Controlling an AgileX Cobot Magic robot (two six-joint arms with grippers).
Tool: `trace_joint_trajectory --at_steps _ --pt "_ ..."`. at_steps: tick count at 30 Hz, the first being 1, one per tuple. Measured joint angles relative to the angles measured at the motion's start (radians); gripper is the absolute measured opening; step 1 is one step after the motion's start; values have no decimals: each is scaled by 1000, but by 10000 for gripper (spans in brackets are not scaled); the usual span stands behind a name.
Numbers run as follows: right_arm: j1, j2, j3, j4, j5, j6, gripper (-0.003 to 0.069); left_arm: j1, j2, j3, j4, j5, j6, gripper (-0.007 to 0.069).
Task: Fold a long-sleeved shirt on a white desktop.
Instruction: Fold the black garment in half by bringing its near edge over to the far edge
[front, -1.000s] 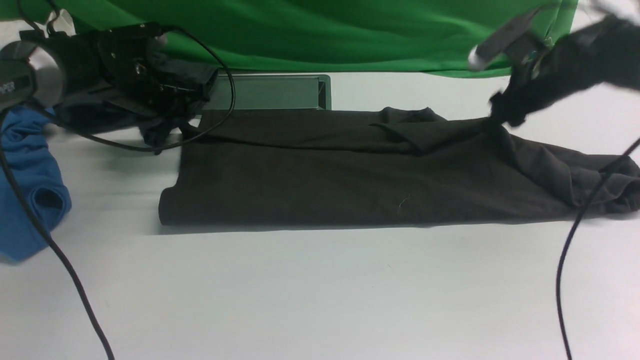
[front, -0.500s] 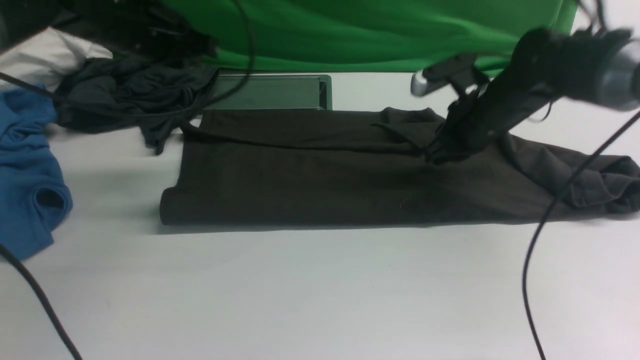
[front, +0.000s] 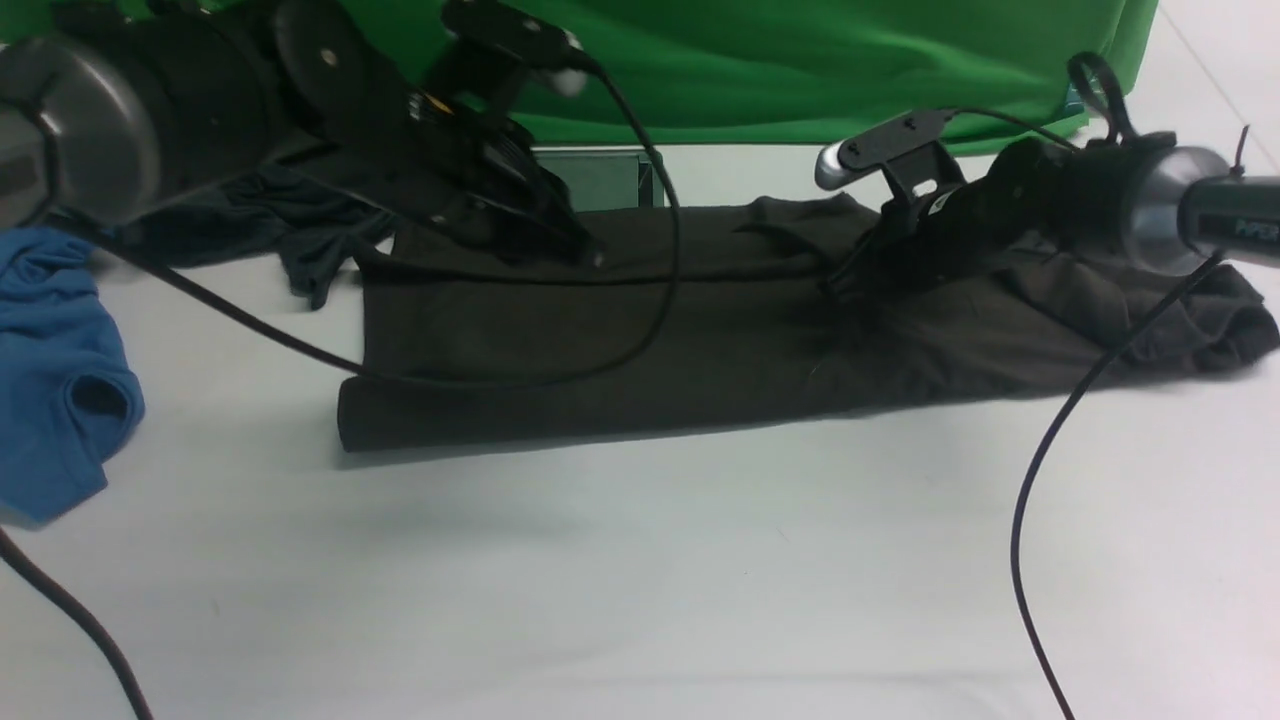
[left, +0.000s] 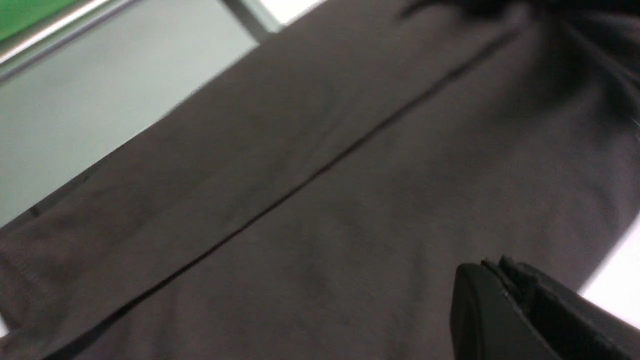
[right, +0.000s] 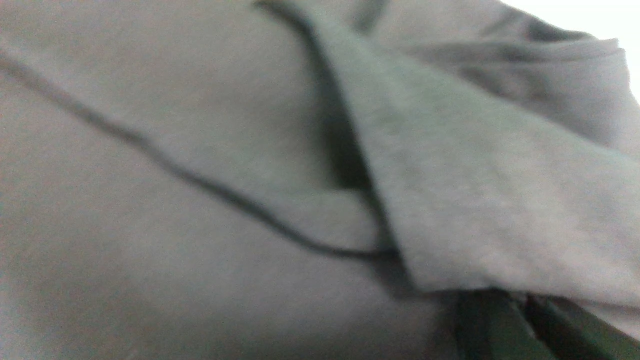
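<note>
The long-sleeved shirt (front: 620, 350) lies as a long brownish-black band across the white desktop (front: 640, 560); its print and neck label are hidden. My left gripper (front: 590, 256) is raised over the shirt's far edge, near the middle. In the left wrist view the left gripper (left: 500, 265) is shut with nothing in it, well above the shirt (left: 320, 200). My right gripper (front: 838, 290) rests low on the shirt's right half. In the right wrist view a flap of the shirt (right: 475, 200) runs into the right gripper (right: 505, 297), which is shut on it.
The silver-framed cable slot (front: 600, 178) sits behind the shirt, partly covered by my left arm. A dark grey-teal garment (front: 270, 215) and a blue garment (front: 50, 380) lie at the left. The left arm's cable (front: 640, 340) loops over the shirt. A green backdrop (front: 800, 60) closes the back.
My right gripper moved open from the right, leftward and down onto the shirt's body, and shut on the cloth. My left arm swung in from the far left to the shirt's far edge. The shirt's right end shifted back.
</note>
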Motion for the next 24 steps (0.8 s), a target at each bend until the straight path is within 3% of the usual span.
trace_joint_trajectory --at_steps 6,11,15,17,24 --pt "0 34 -59 -3 -146 -9 16 -33 -1 5 1 7 8 17" --pt "-5 132 -278 -4 -144 -52 16 -53 -2 34 0 8 35 17" --pt "-29 244 -526 -4 35 -48 16 -69 -2 67 6 7 50 17" --pt "-57 280 -684 -3 222 -23 16 -76 -2 81 33 3 53 17" --pt "-141 199 -815 -9 752 25 13 -76 -2 89 127 -58 53 17"
